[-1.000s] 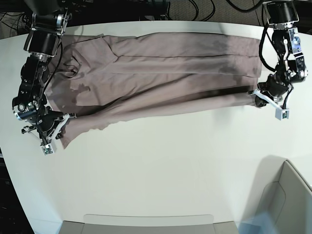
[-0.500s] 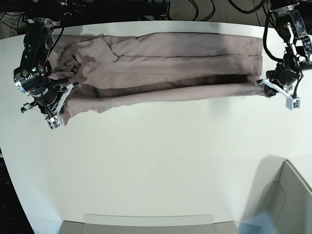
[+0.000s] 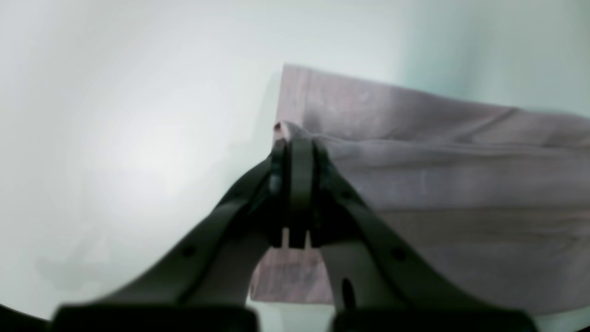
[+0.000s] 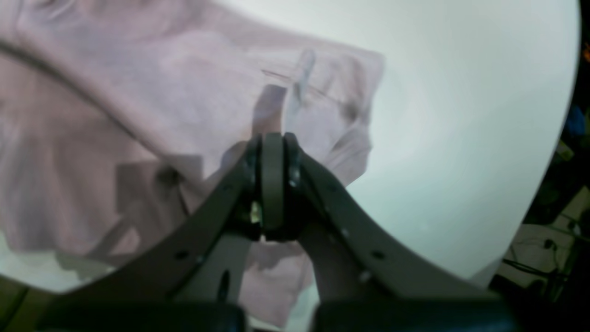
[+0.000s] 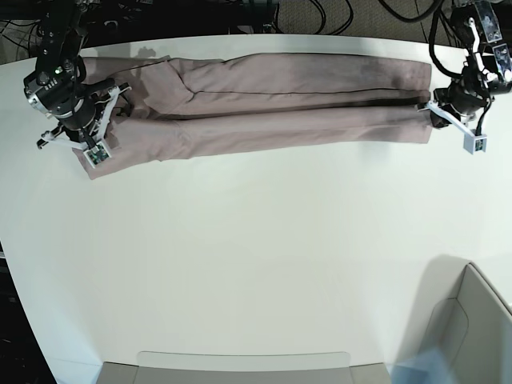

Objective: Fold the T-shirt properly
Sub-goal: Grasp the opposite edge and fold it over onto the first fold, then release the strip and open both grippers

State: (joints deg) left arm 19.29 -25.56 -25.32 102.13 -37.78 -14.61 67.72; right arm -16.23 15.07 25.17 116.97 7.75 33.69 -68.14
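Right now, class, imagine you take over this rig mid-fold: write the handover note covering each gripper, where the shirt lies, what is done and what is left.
Left gripper: shut on the T-shirt, pinching a corner at the base view's right end.
Right gripper: shut on the T-shirt, at the opposite, sleeve end.
T-shirt: stretched in a long, narrow band along the far edge of the white table.
Done: near edge carried up over the body in a lengthwise fold.
Left: set the edge down, release both grippers, then fold the band crosswise into a compact shape.
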